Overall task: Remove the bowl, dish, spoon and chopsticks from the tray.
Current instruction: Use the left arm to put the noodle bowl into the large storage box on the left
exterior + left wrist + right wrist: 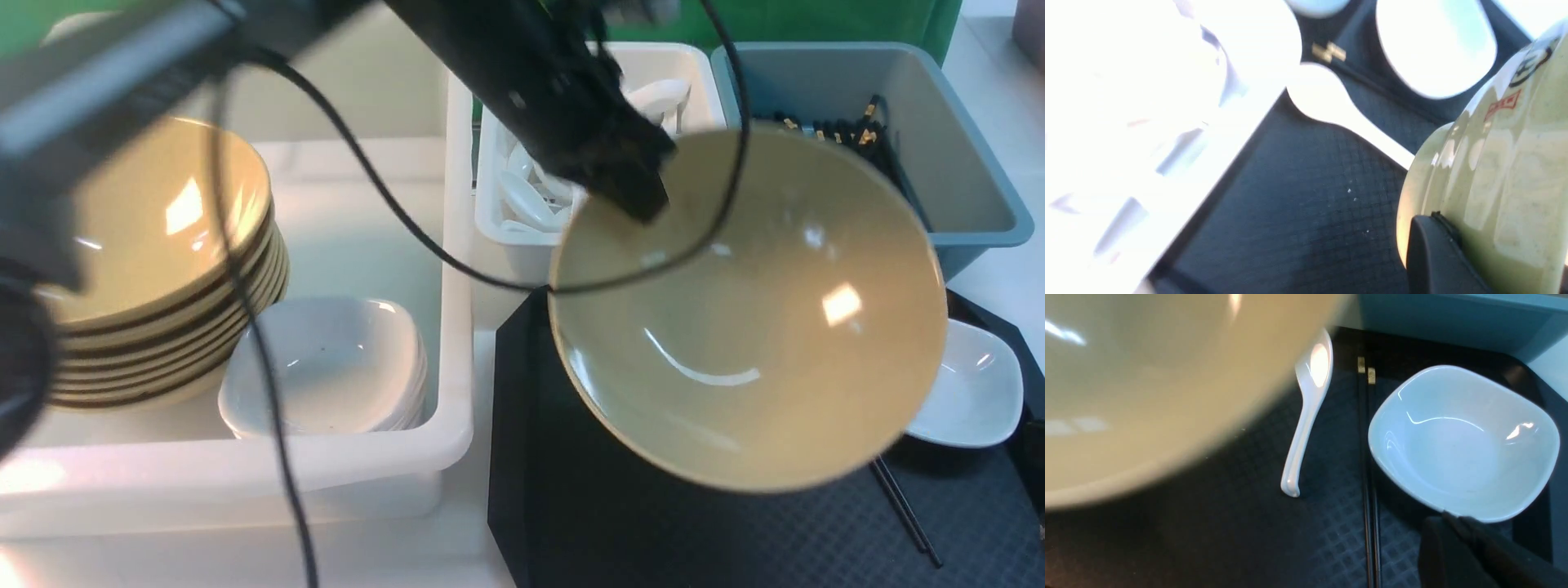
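Bowl point(747, 310) hangs over the tray point(612, 523), rim pinched in the left hand point(641, 204); dish point(1461, 441), spoon point(1308, 416), chopsticks point(1367, 477) not yet cleared; right hand point(1453, 535) clenched by the dish.

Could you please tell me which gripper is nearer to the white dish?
Right. The right gripper hovers near the dish; the left gripper grips the bowl by its rim, farther away.
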Robot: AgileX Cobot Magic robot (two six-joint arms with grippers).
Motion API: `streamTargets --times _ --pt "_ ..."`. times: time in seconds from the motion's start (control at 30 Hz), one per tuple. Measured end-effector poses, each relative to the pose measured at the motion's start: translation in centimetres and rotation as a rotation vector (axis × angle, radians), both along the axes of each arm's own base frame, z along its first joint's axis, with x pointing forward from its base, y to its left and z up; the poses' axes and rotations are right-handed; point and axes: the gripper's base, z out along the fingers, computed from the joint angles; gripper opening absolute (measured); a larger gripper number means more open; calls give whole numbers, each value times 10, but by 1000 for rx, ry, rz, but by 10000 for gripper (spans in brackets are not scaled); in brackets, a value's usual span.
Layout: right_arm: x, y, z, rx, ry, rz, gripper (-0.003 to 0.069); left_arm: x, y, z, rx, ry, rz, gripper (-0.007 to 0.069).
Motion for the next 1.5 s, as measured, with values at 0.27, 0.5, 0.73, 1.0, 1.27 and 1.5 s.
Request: streamTargets --times 0.27,0.5,0.73,1.0,1.27,1.5 --pt "0 0 0 0 0 0 46 -18 151 98 -40 -219 391 4" --pt "0 0 0 0 -3 0 46 -55 275 117 -21 -247 811 4" --pt "0 0 1 1 -7 -1 46 -69 351 46 -14 -10 1093 4" --pt "0 0 1 5 -7 -1 46 -69 366 -6 20 73 1227 14" --pt "0 1 1 23 -4 -4 46 -66 371 -15 24 17 1272 247" --pt "0 1 1 24 -3 -4 46 -84 358 19 -17 -44 1291 395"
